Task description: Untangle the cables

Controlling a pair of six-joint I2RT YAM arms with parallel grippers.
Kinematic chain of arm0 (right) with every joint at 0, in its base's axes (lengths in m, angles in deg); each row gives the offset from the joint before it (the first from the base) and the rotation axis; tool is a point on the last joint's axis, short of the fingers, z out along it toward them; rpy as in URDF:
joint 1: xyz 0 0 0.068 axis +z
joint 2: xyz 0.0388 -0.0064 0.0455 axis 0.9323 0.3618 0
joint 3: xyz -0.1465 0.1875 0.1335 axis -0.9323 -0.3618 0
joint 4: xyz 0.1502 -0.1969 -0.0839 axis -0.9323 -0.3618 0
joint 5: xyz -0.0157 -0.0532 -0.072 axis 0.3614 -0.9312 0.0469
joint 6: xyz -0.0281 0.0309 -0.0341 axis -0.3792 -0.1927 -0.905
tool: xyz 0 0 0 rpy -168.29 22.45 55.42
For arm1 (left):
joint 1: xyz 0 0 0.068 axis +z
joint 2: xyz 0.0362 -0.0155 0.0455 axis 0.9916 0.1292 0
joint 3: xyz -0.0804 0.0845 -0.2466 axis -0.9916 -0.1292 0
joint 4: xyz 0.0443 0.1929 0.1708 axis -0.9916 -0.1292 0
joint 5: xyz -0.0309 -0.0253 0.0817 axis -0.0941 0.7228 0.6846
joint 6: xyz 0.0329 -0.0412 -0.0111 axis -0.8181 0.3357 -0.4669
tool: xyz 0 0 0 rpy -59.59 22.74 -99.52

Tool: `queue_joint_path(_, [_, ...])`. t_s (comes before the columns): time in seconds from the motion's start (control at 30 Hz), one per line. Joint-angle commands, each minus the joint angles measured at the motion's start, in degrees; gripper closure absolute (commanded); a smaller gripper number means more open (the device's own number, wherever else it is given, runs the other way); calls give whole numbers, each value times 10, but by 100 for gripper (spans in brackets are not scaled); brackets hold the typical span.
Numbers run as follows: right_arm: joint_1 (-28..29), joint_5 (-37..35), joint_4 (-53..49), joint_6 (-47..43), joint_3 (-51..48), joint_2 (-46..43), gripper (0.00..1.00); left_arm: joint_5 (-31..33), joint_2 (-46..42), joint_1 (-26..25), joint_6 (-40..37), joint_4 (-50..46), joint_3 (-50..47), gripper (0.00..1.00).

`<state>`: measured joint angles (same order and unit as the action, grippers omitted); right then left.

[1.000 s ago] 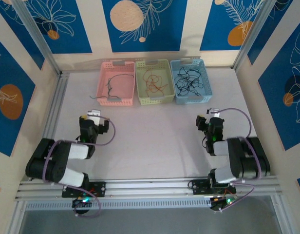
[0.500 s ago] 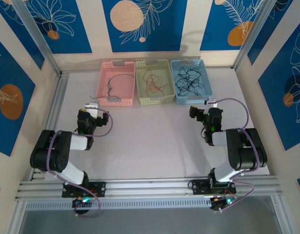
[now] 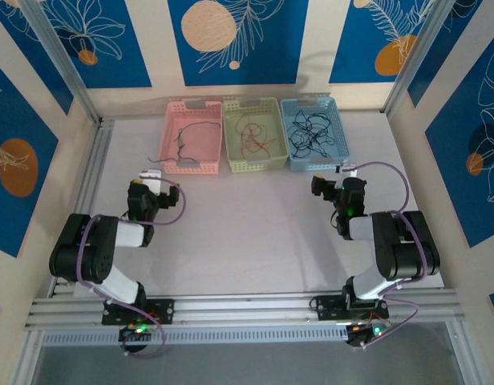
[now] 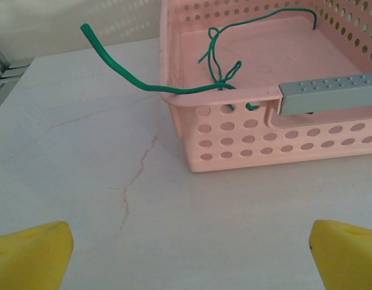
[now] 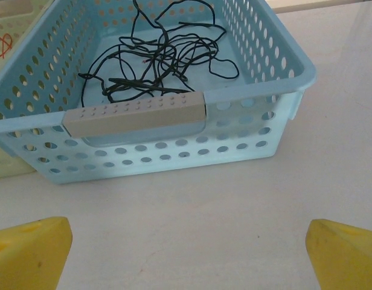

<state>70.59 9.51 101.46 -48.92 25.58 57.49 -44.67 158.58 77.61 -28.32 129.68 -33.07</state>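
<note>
The cables lie sorted by colour in three baskets. A green cable [image 4: 216,72] lies in the pink basket [image 4: 258,154], with one end [image 4: 107,57] hanging out over the near left rim. Tangled black cables [image 5: 156,60] fill the blue basket [image 5: 168,160]. Orange-red cables [image 3: 251,136] lie in the green basket [image 3: 250,164]. My left gripper [image 4: 189,254] stands open above bare table just short of the pink basket. My right gripper [image 5: 189,254] stands open in front of the blue basket. Nothing is between either pair of yellow fingertips [image 4: 35,248] [image 5: 343,248].
The three baskets [image 3: 192,136] stand side by side at the table's back edge. A grey handle strip [image 5: 134,115] runs along the blue basket's near rim, and another [image 4: 328,93] along the pink one. Metal frame rails [image 3: 91,184] border the table left and front.
Over the last second both arms moved slightly forward, bringing the grippers closer to the baskets. In the last half second nothing visibly moved.
</note>
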Motion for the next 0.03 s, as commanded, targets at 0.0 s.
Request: queue_joint_path(0.0, [-3, 20, 10, -14, 0, -6, 1, -14, -1, 6, 5, 4, 1, 0])
